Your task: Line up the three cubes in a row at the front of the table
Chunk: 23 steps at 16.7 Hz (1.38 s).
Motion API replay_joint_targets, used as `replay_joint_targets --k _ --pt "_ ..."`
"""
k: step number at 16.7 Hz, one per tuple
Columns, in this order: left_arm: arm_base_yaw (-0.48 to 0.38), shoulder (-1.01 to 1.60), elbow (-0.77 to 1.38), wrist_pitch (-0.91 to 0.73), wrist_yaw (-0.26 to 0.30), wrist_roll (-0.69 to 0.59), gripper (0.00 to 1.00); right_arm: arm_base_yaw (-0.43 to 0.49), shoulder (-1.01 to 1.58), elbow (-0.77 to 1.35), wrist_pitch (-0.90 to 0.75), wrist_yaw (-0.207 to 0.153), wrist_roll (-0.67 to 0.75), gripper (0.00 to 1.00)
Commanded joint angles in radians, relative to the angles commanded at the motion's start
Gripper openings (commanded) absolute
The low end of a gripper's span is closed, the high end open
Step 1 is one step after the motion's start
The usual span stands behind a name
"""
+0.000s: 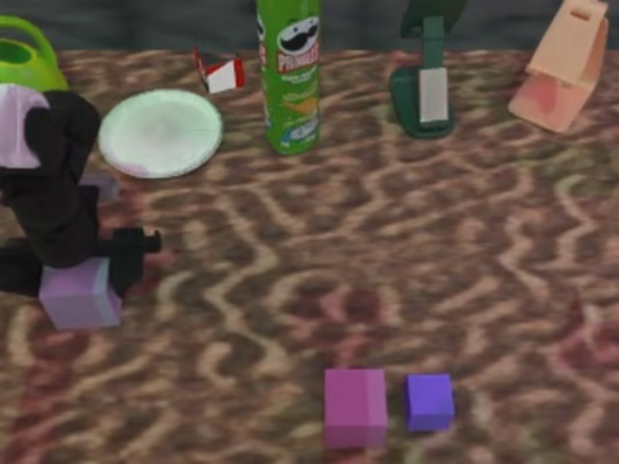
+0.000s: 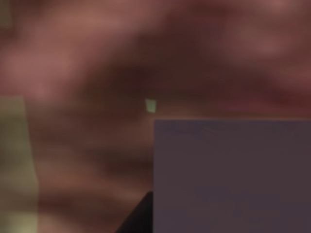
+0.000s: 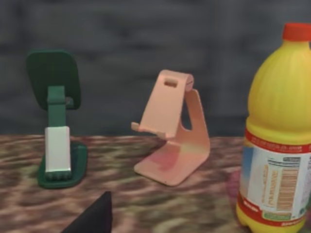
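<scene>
- Cubes already at the front: the magenta-pink cube (image 1: pixel 355 407) and the small violet cube (image 1: pixel 429 401) stand just beside each other near the front edge of the table (image 1: pixel 387 261), a narrow gap between them, right of the middle.
- Lavender cube (image 1: pixel 80 293) is the odd one out, well apart from the pair at the table's left side; in the left wrist view its flat face (image 2: pixel 233 174) fills much of the picture, so the camera is close on it.
- Left gripper (image 1: pixel 97 266) sits right over that cube. I cannot tell how far the fingers are spread, nor whether they have hold of it.
- Step in hand, as I judge it: fetching the third cube. Next move calls for a secure hold, then carrying it right and forward to set down left of the magenta-pink cube, level with the pair.
- Farther back stand a white plate (image 1: pixel 161 132), a green crisp can (image 1: pixel 289 77), a dark green stand (image 1: pixel 423 92) and a peach stand (image 1: pixel 564 72).
- Right arm is out of the top view, parked; its wrist view looks at the two stands and a yellow bottle (image 3: pixel 278 131).
</scene>
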Motion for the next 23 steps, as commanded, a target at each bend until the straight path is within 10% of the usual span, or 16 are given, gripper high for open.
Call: replay_joint_targets --k 4,23 --pt "0.000 0.000 0.000 0.000 0.000 0.000 0.00 0.000 0.000 0.000 0.000 0.000 0.000 1.00" --pt "0.020 -0.134 0.130 -0.256 -0.002 -0.002 0.00 0.000 0.000 0.000 0.000 0.000 0.000 1.00"
